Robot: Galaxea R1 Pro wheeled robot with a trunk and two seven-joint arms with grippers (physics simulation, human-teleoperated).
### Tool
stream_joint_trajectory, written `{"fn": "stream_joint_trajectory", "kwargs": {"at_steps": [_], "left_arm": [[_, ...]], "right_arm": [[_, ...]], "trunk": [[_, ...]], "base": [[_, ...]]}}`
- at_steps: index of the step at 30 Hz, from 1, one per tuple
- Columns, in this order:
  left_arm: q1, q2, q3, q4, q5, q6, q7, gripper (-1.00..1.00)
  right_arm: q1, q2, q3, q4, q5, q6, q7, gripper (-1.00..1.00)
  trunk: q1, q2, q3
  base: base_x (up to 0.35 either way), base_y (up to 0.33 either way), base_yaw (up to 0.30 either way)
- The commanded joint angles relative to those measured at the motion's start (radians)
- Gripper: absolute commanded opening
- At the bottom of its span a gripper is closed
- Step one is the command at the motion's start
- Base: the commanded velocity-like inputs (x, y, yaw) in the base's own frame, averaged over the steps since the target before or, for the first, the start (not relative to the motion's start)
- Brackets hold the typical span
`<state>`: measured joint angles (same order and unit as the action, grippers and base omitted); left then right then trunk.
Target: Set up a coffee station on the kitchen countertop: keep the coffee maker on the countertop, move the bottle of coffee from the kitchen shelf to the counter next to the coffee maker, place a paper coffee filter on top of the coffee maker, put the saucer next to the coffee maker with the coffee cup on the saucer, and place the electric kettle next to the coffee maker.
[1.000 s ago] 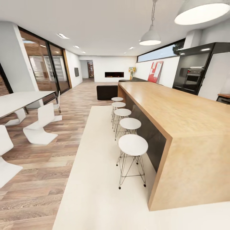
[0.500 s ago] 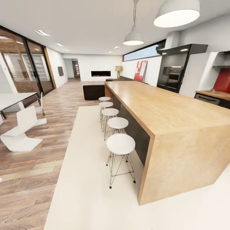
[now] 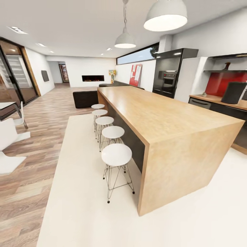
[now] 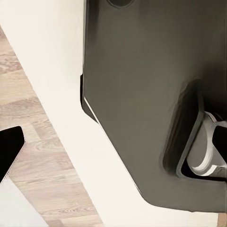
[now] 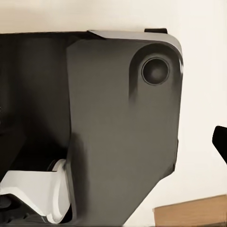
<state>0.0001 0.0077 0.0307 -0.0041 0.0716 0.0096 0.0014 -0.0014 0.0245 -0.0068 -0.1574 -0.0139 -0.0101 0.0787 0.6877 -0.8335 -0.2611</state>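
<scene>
Open-plan kitchen spreading ahead as the robot is travelling toward the far desk (image 3: 219, 100) at two o'clock, where a dark block, possibly the coffee maker (image 3: 234, 92), is standing beneath one black kitchen shelf (image 3: 224, 71). Five stools (image 3: 116, 155) are lining the island (image 3: 164, 116); two pendant lamps (image 3: 165, 15) are hanging. Next: closing in. Gripper states cannot be told.

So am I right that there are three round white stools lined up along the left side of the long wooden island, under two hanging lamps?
Not quite: the head view shows five round white stools in that row, not three. They do stand along the left side of the long wooden island, beneath two hanging lamps.
</scene>
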Motion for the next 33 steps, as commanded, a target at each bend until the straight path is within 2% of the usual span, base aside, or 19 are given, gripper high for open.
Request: {"fn": "stream_joint_trajectory", "kwargs": {"at_steps": [1,33], "left_arm": [[0.000,0.000,0.002,0.000,0.007,0.001,0.000,1.00],[0.000,0.000,0.003,0.000,0.008,0.003,0.000,1.00]], "right_arm": [[0.000,0.000,-0.001,-0.001,-0.001,-0.001,0.003,1.00],[0.000,0.000,0.000,-0.001,-0.001,-0.002,0.003,1.00]], "trunk": [[-0.004,0.007,0.002],[-0.126,0.231,0.084]], "base": [[0.000,0.000,-0.280],[0.000,0.000,-0.280]]}}
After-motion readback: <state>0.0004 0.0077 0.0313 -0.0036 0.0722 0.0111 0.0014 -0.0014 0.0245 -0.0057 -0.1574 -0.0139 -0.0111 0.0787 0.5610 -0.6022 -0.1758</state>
